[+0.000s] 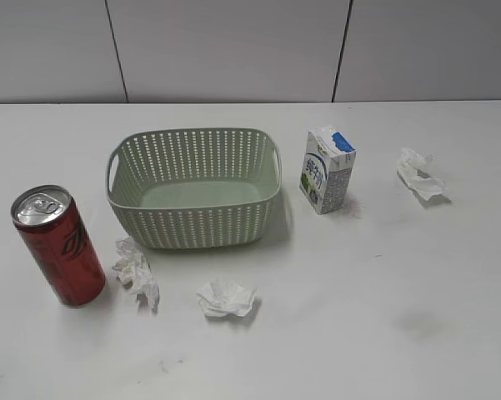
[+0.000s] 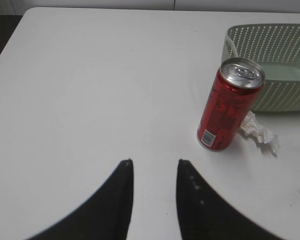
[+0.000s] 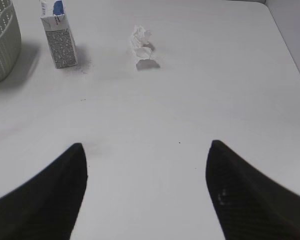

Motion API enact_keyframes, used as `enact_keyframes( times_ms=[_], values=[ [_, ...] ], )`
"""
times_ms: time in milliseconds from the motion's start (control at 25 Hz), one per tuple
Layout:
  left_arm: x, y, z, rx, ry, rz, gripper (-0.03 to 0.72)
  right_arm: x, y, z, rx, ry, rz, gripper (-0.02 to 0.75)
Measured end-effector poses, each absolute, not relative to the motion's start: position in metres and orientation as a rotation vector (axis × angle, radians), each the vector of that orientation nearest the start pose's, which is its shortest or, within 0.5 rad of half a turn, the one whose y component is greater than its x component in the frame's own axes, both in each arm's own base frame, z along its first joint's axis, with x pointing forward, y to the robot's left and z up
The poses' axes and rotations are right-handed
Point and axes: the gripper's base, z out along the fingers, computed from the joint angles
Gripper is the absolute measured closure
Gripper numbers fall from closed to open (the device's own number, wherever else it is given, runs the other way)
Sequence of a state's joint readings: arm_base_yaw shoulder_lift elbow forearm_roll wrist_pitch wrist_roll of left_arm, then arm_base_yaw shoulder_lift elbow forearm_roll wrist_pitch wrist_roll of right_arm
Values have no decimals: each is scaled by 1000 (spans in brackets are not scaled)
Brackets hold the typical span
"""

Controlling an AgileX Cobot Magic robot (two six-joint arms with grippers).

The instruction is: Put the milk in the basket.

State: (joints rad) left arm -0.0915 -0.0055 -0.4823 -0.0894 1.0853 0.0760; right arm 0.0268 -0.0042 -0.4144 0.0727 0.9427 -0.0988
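Note:
The milk, a small white carton with a blue top patch, stands upright on the table just right of the basket; it also shows at the top left of the right wrist view. The pale green basket is empty; its corner shows in the left wrist view and its edge in the right wrist view. My left gripper is open and empty over bare table, left of the red can. My right gripper is wide open and empty, well short of the milk. Neither arm shows in the exterior view.
A red soda can stands at the left, also in the left wrist view. Crumpled tissues lie in front of the basket and right of the milk. The table is white.

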Motion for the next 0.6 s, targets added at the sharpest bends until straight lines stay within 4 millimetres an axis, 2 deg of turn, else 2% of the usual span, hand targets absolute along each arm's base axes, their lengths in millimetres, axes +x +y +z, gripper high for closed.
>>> enact_keyframes(
  times_ms=[600],
  values=[
    [-6, -7, 271, 179, 2072, -117, 452, 8, 6, 263, -121, 2002, 41, 149]
  ],
)
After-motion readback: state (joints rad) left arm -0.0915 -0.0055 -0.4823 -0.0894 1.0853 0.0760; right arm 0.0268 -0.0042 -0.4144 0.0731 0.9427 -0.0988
